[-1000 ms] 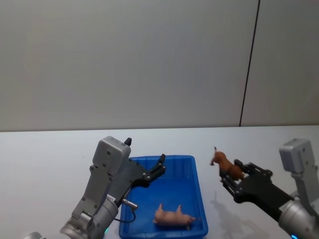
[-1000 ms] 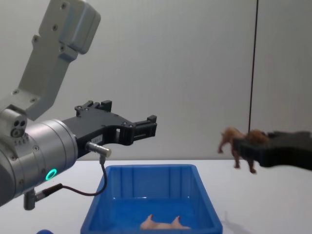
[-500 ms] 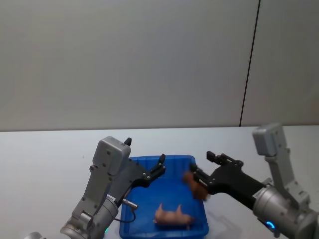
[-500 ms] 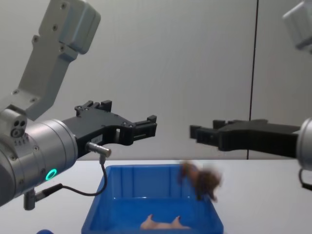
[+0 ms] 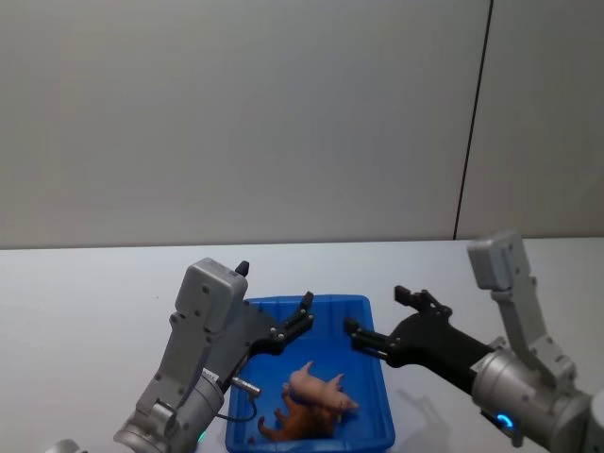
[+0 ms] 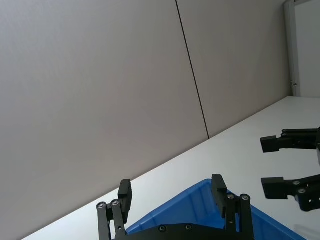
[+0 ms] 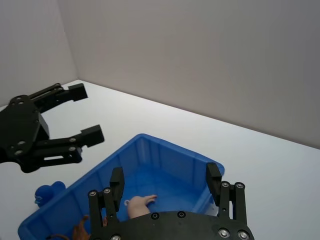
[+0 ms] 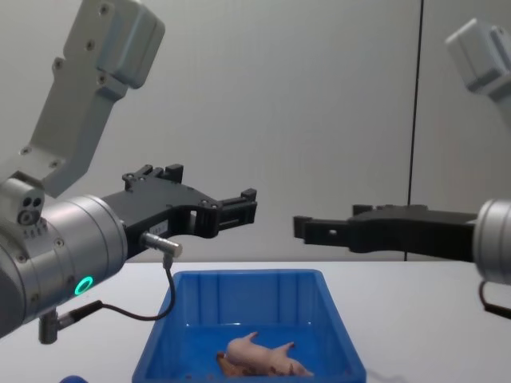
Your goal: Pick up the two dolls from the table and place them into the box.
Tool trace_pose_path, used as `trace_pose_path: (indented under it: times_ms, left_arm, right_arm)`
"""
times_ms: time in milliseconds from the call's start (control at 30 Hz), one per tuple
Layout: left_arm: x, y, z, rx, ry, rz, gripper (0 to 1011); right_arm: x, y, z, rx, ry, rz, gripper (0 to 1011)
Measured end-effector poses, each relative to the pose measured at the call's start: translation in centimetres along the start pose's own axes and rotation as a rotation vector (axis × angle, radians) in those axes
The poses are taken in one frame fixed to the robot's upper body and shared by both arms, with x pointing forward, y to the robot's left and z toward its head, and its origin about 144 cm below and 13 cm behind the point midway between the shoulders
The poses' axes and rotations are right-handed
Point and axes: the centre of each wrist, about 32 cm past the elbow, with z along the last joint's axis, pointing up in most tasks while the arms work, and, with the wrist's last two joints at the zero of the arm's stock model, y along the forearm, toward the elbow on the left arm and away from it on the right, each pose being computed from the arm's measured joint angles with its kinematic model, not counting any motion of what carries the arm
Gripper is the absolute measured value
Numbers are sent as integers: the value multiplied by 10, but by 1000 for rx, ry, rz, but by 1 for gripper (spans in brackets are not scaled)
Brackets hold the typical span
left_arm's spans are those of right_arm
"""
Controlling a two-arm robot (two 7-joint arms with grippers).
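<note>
White all across: starting with the one surface (image 5: 94, 283), a blue toy still lying on it left of the box. Moving in to the one blue box (image 5: 363, 377) standing on it between the arms. Watching two grippers hanging above it: finding the left gripper (image 5: 304, 314) spread wide over the box's left side, just as a second ago, and the right gripper (image 5: 376, 311) spread and empty above the right rim, having just let go. Seeing the brown lion (image 5: 293, 422), carried in mid-air a second ago, now lying on the box floor just beside the pink pig (image 5: 319, 389), possibly touching it. Counting two dolls, both in the box, none in a gripper. Judging the task as good as finished, needing only the arms pulling back.
</note>
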Motion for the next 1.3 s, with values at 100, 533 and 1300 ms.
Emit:
trace_pose_path:
  times_ms: [100, 533, 1300]
  left_arm:
    - [0, 0, 0, 0, 0, 0, 1002]
    - [0, 0, 0, 0, 0, 0, 1002]
    - [4, 27, -6, 67, 3, 72, 1002]
  right_arm:
    - [4, -5, -1, 2, -2, -14, 1001]
    - [21, -41, -10, -6, -17, -77, 1001]
    - [30, -64, -15, -17, -28, -109, 1001]
